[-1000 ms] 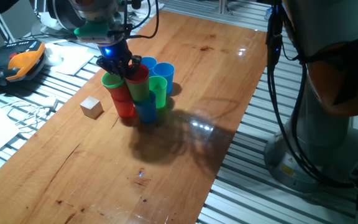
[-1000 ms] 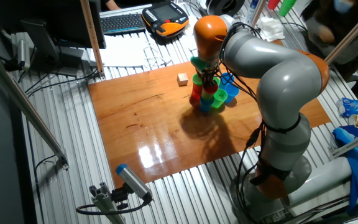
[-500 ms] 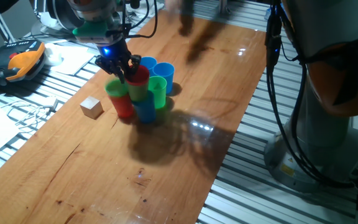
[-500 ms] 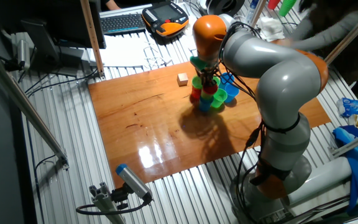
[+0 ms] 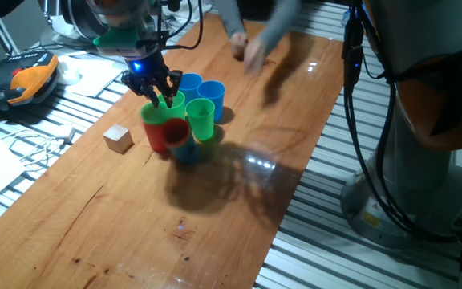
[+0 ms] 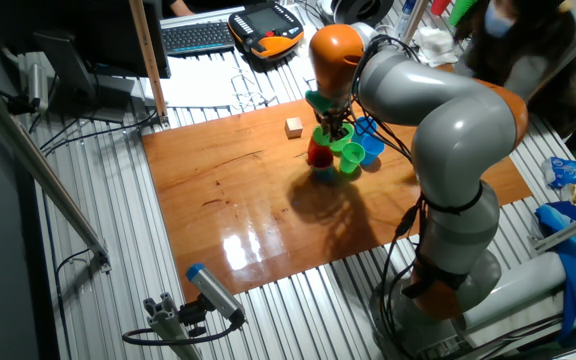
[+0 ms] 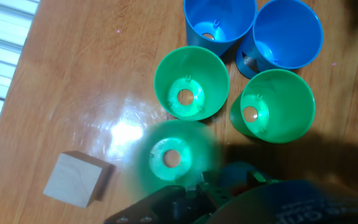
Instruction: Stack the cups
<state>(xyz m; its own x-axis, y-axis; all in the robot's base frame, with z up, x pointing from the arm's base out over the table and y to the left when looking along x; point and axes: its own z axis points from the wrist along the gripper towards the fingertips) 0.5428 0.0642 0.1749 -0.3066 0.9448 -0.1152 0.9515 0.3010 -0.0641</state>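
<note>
Look at the cluster of small tapered plastic cups (image 5: 184, 120) left of centre on the wooden counter (image 5: 215, 201): the tall red-and-green stack under the hand (image 5: 156, 97) a second ago now stands lower. A green cup (image 7: 174, 155) shows blurred beneath the hand, apparently dropping; the fingers are apart

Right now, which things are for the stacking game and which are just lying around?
For the stacking:
green cups
blue cups
red cup
gripper, over the cups

Just lying around:
wooden cube
orange handset
keyboard
papers
</note>
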